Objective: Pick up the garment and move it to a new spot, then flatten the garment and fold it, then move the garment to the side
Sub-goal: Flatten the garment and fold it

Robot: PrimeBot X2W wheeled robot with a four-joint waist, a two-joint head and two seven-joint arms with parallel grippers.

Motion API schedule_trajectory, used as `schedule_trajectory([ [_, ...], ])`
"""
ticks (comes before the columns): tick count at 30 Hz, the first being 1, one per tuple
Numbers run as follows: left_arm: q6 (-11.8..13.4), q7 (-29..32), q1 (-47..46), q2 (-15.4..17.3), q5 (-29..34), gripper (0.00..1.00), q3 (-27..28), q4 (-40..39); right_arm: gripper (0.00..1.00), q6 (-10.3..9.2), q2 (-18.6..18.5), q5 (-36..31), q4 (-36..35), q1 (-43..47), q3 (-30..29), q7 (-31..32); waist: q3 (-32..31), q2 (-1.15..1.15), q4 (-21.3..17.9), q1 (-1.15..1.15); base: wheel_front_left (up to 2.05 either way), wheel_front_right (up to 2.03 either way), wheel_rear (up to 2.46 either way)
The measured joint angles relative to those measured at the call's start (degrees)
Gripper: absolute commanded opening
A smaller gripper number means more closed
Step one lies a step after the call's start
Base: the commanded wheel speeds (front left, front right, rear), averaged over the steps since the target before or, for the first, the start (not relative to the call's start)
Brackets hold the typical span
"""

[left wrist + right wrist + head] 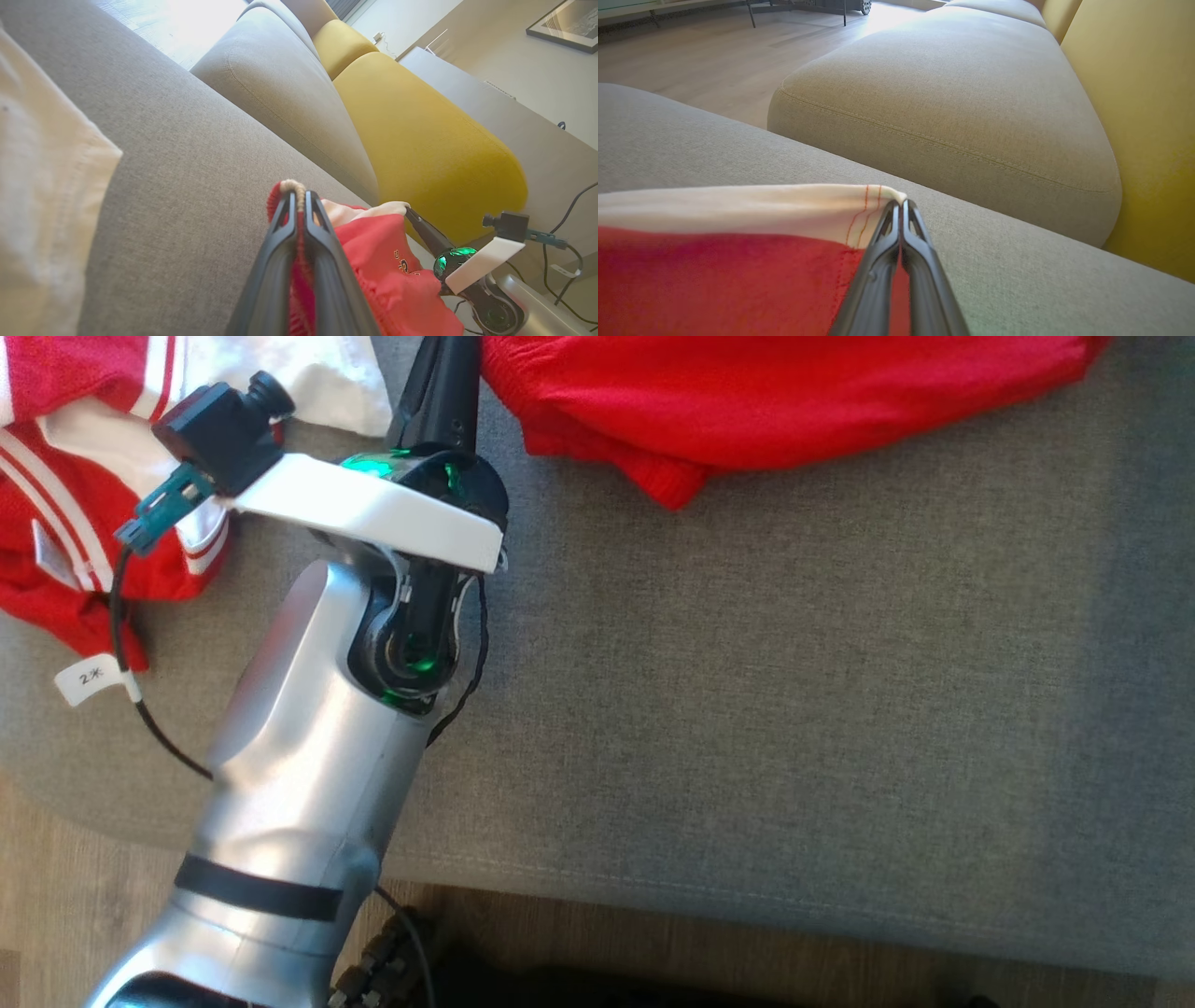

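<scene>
**Garment (387, 266) held at two edges**

The left end effector (299, 192) is clenched on a red ribbed edge of the garment. The right end effector (901, 203) pinches its white hem. The garment stretches between them over the grey sofa (971, 93).

Grey sofa (794, 709), yellow cushions (420, 140), wood floor (714, 60)

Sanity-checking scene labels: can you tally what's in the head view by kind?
Red garment: 1
Red-and-white striped clothing: 1 heap, piece count unclear
Grey seat cushion: 1
Left arm: 1
White cable tag: 1
Total: 5
</scene>
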Motion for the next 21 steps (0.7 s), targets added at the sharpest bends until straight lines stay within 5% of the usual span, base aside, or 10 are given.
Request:
schedule_trajectory([
  [1, 0.1, 0.0, 0.0, 0.0, 0.6, 0.16, -0.1, 0.0, 0.00, 0.00, 0.2, -0.5, 2.3, -0.8, -0.4, -0.9, 0.0, 0.00, -0.1, 0.00, 0.00, 0.00, 0.00],
  [2, 0.2, 0.0, -0.1, 0.1, 0.6, 0.68, -0.2, 0.2, 0.47, 0.00, 0.4, -0.5, 3.3, -1.1, -0.6, -1.3, 0.0, 0.00, -0.2, 0.00, 0.00, 0.00, 0.00],
  [3, 0.2, 0.0, -0.1, 0.1, 0.7, 1.00, -0.2, 0.3, 1.00, 0.00, 0.6, -0.5, 4.2, -1.2, -0.9, -1.9, 0.0, 0.00, -0.3, 0.00, 0.00, 0.00, 0.00],
  [12, 1.9, 0.0, 4.6, 0.1, 11.1, 1.00, 1.9, -4.4, 1.00, 0.00, 2.9, 6.7, 11.3, -1.3, -3.6, -2.8, -2.7, 0.00, -1.5, 0.00, 0.00, 0.00, 0.00],
  [21, 7.6, 0.0, 18.1, 0.2, 27.2, 1.00, 2.6, -19.7, 1.00, 0.00, 0.6, 11.6, 15.8, 3.0, -0.4, 1.3, -5.5, 0.00, -2.4, 0.00, 0.00, 0.00, 0.00],
])
